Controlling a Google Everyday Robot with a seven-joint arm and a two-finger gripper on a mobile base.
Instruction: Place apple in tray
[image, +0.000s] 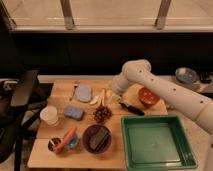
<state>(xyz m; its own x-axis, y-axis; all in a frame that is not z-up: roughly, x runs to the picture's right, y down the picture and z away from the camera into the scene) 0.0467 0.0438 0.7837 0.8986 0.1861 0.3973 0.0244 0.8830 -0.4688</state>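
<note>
The green tray (156, 159) sits at the table's front right and holds nothing. I see no apple; it may be hidden behind my gripper. My gripper (116, 93) is at the end of the white arm (165, 92), which reaches in from the right. It hangs well above the middle of the table, just right of some pale yellow peeled pieces (101, 97) and left of the red-orange bowl (148, 95).
On the wooden table (45, 150) are a black-handled knife (131, 108), grapes (102, 114), a blue sponge (74, 112), a grey-blue cloth (83, 93), a white cup (49, 115), a carrot (65, 140) and a purple bowl (87, 145) holding a dark item. A chair (25, 95) stands left.
</note>
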